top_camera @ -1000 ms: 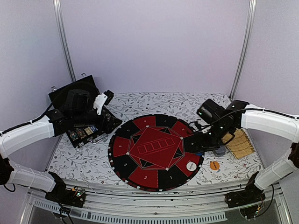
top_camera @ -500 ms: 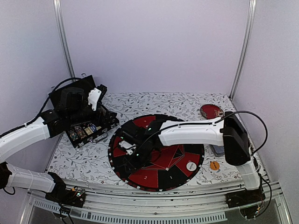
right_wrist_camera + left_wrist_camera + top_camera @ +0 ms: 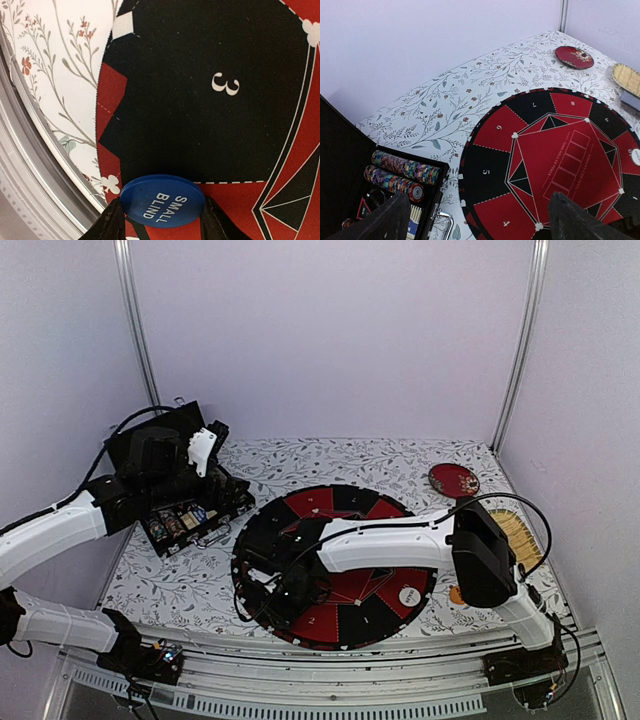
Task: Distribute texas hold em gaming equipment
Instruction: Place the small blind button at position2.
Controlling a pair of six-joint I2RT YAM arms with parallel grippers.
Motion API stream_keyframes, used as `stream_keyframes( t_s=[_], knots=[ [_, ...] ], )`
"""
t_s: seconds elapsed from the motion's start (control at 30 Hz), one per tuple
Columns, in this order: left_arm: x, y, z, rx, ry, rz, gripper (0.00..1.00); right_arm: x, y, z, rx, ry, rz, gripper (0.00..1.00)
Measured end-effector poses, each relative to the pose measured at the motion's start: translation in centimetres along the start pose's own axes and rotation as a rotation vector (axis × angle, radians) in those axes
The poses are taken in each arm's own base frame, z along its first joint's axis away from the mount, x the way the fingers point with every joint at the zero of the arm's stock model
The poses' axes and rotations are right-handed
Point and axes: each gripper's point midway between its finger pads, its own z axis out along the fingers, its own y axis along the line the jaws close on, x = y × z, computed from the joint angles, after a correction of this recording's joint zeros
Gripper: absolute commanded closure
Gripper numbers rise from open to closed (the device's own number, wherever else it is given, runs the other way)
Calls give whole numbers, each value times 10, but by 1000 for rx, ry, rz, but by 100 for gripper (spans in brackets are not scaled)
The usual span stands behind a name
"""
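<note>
Right gripper: clamped on the blue small-blind disc, over the black seat 3 wedge at 7 o'clock of the round felt
Release risk: if let go too high, the disc could be bounced off the near rim
White disc: laid at 4 o'clock
Left gripper: spread wide, nothing held, by the chip case at 10 o'clock
Case risk: chips could be scattered if the case is struck

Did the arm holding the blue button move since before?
Yes. The right gripper, shut on the blue Small Blind button, swung left from beside the straw mat across the round felt to its near-left edge.
</note>
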Motion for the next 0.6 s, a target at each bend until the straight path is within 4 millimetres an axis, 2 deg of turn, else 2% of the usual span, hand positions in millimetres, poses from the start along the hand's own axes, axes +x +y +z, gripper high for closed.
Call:
stream_keyframes(
  t_s=[0.27,0.43,0.53,0.6],
  knots=[
    [0,-1,0,6,1,0,2,5,0,1,83,6,-30,71],
    [2,-2,0,11,3,0,2,5,-2,1,125,10,-34,34],
    [3,-2,1,12,5,0,2,7,-5,0,148,18,-26,17],
    [3,-2,1,14,6,0,2,9,-7,-1,161,24,-23,9]
  ],
)
